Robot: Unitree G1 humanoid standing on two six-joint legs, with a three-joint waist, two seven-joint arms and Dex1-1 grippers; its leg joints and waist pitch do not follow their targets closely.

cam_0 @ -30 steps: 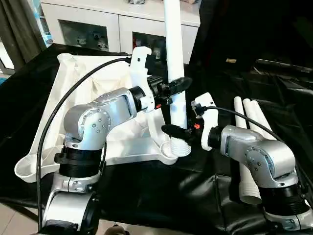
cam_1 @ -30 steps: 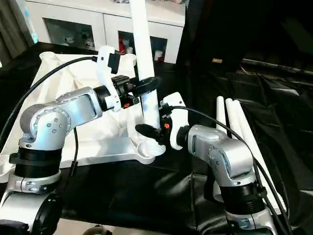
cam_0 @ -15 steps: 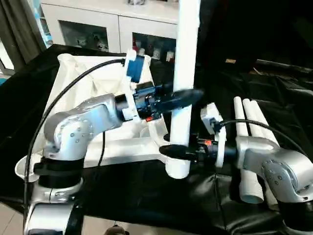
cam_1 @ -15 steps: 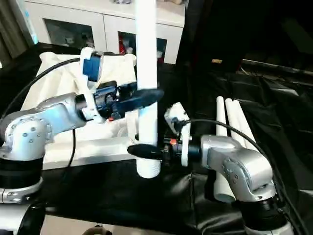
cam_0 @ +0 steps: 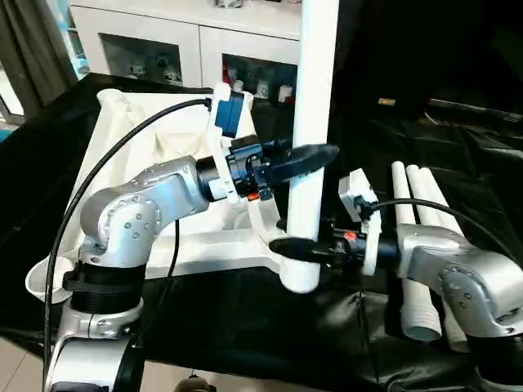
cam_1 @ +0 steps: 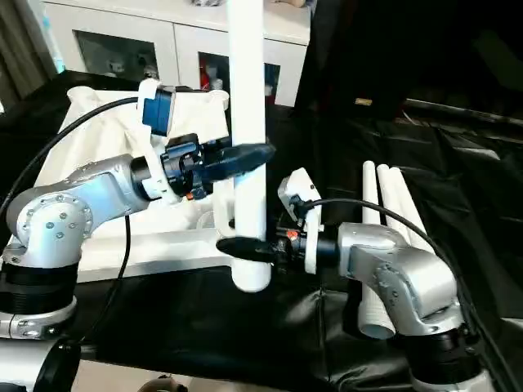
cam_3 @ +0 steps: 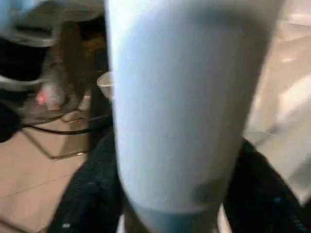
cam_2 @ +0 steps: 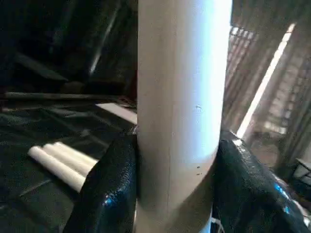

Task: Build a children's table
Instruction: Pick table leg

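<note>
The long white tapered plastic tube leg (cam_0: 315,106) stands near upright, gripped by both claws. The left claw (cam_0: 306,157) clamps it at mid-height, black fingers (cam_2: 109,189) on either side. The right claw (cam_0: 294,247) clamps it just above its lower end. That end hangs beside the near corner socket of the white ribbed plastic tabletop (cam_0: 131,155) lying on the black-draped bench (cam_0: 245,318). Three spare white tube legs (cam_0: 413,245) lie on the bench to the right.

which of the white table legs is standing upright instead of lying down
The leg gripped by both claws, left above and right near its bottom end, stands upright. The other legs lie flat together on the black cloth.
</note>
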